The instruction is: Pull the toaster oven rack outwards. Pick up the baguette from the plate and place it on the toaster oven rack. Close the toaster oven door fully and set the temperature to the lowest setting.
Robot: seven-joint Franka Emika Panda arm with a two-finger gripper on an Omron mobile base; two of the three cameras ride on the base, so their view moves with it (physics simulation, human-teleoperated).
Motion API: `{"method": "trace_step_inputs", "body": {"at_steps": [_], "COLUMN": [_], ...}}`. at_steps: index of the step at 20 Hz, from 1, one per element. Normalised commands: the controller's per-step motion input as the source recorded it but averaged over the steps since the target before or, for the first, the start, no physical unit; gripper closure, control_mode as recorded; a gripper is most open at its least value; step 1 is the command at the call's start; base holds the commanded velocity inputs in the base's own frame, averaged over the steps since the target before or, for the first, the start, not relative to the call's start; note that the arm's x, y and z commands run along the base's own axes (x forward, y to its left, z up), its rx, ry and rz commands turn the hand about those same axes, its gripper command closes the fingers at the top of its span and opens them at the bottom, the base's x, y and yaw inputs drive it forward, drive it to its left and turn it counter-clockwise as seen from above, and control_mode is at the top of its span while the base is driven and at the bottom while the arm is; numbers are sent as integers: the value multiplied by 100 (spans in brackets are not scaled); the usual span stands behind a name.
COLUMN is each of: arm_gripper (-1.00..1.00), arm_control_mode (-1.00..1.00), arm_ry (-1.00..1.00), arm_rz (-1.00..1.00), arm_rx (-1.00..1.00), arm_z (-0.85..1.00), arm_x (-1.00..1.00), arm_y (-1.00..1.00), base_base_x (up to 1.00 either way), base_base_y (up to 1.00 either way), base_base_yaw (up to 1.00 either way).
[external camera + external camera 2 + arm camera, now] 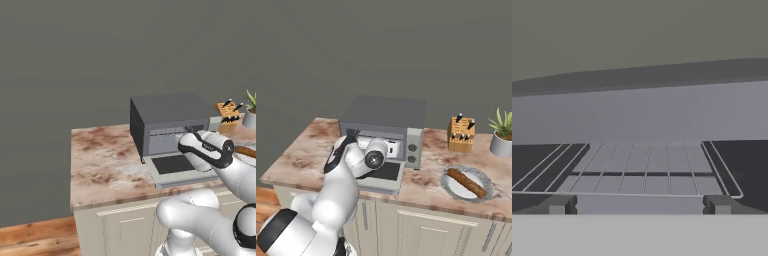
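From left base cam: toaster oven (170, 122) on counter, door (177, 167) dropped flat toward the robot; gripper (191, 130) at cavity mouth, rack straight ahead inside.

Right base cam: baguette (467, 182) lies on plate (479, 176), well right of oven, untouched.

Hand cam: rack (647, 170), thin silver wire grid, front bar runs crosswise just beyond fingertips (559, 205); jaws spread apart, nothing between them.

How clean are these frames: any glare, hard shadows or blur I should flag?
Left base view: flat even lighting, no glare on the toaster oven, faint shade under its open door. Right base view: same flat light, baguette and plate crisp. Hand view: soft and low in contrast, the rack wires slightly blurred, fingertips dim.
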Motion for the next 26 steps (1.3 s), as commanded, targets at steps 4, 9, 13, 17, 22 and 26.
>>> {"method": "trace_step_inputs", "body": {"at_steps": [4,9,13,17,22,26], "arm_gripper": [-100,-100,-100,-100,-100,-100], "arm_control_mode": [-100,-100,-100,-100,-100,-100], "arm_ry": [0,-2,-12,-9,-2,0], "arm_rz": [0,0,0,0,0,0], "arm_rx": [0,0,0,0,0,0], "arm_z": [0,0,-19,-18,-22,-2], "arm_x": [16,16,14,12,15,10], "arm_y": [0,0,0,0,0,0], "base_base_x": [0,0,0,0,0,0], "base_base_y": [0,0,0,0,0,0], "base_base_yaw": [0,0,0,0,0,0]}}
